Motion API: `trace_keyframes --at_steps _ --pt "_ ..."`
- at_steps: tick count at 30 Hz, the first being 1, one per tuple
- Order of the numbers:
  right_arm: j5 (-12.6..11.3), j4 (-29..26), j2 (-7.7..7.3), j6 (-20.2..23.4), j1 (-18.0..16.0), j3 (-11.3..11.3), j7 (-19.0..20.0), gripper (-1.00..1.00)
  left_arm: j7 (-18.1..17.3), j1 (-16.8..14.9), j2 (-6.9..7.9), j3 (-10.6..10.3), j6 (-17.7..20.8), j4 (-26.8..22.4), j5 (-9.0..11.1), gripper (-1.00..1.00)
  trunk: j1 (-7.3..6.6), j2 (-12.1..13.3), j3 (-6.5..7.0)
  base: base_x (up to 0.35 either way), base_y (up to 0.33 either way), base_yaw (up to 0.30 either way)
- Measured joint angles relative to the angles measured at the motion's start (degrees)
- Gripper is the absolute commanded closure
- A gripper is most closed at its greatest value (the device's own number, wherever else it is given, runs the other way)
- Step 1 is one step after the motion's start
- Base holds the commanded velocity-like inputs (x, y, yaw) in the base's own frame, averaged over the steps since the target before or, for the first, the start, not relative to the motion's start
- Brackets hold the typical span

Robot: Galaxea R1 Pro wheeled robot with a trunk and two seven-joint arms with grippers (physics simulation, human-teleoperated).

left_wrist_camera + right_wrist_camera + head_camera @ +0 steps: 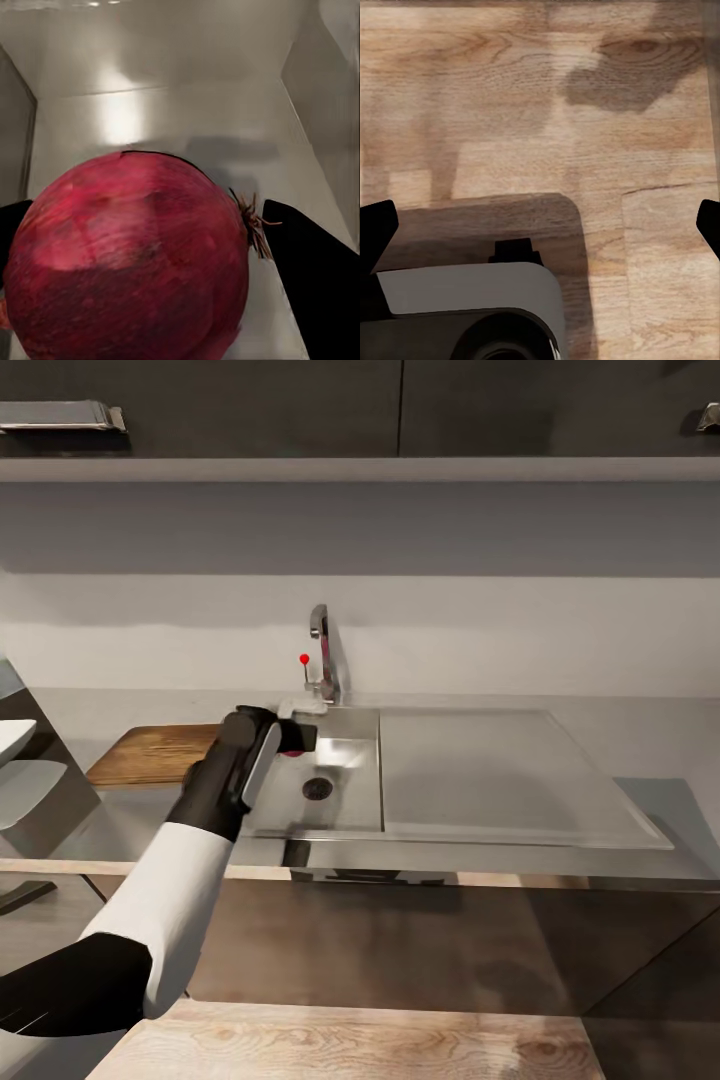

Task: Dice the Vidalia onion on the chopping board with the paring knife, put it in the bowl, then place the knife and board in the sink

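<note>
The Vidalia onion, a dark pinkish-red ball with a dry root tuft, sits between the black fingers of my left gripper, which is shut on it down in the sink. From the head view, the left gripper is at the basin's back left corner, with a sliver of onion under it. The chopping board lies on the countertop left of the sink. A white bowl is cut off by the left edge. My right gripper hangs open over wooden floor. The paring knife is out of view.
The faucet and red-knobbed lever stand behind the basin, close to my left gripper. The drain is in the basin floor. A flat drainboard extends to the right. Wall cabinets hang above.
</note>
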Motion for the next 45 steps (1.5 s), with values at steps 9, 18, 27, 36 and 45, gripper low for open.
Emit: trace_keyframes --at_steps 9,18,27,36,45 --pt "0.0 0.0 0.0 0.0 0.0 0.0 0.0 -1.0 0.0 0.0 0.08 0.0 0.3 -4.7 0.0 1.0 0.0 0.0 0.0 0.0 0.0 0.0" --pt "0.0 0.0 0.0 0.0 0.0 0.0 0.0 -1.0 0.0 0.0 0.12 0.0 0.3 -8.2 0.0 1.0 0.0 0.0 0.0 0.0 0.0 0.0" --pt "0.0 0.0 0.0 0.0 0.0 0.0 0.0 -1.0 0.0 0.0 0.18 0.0 0.4 -9.8 0.0 1.0 0.0 0.0 0.0 0.0 0.0 0.0" --pt "0.0 0.0 0.0 0.0 0.0 0.0 0.0 -1.0 0.0 0.0 0.17 -0.1 0.4 -9.9 0.0 1.0 0.0 0.0 0.0 0.0 0.099 0.0" --pt "0.0 0.0 0.0 0.0 0.0 0.0 0.0 -1.0 0.0 0.0 0.17 0.0 0.4 -11.5 -0.1 1.0 0.0 0.0 0.0 0.0 0.287 0.0"
